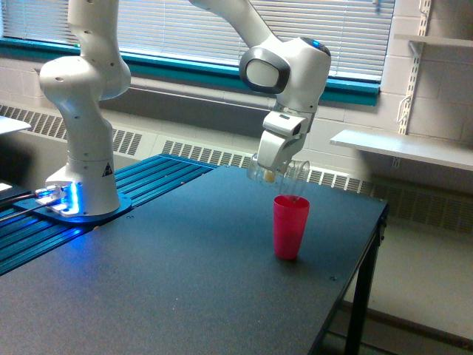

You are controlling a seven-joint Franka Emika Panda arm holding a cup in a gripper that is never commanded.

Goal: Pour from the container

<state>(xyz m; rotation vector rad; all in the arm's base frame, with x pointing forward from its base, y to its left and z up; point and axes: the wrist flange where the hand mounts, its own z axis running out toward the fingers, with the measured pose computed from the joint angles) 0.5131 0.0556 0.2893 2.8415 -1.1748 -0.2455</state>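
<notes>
My gripper [270, 171] is shut on the container [284, 172], a small clear cup lying tipped almost on its side with its mouth toward the exterior view's right. It hangs just above and slightly left of the pink cup [290, 227], which stands upright on the dark table [170, 281]. I see a little brown material inside the container's wall now. The gripper's fingers are mostly hidden behind the cup and the hand.
The arm's white base [83, 185] stands on blue rails [140, 188] at the exterior view's left. The table's right edge [373, 244] runs close to the pink cup. A white shelf [403, 148] is on the wall at the right.
</notes>
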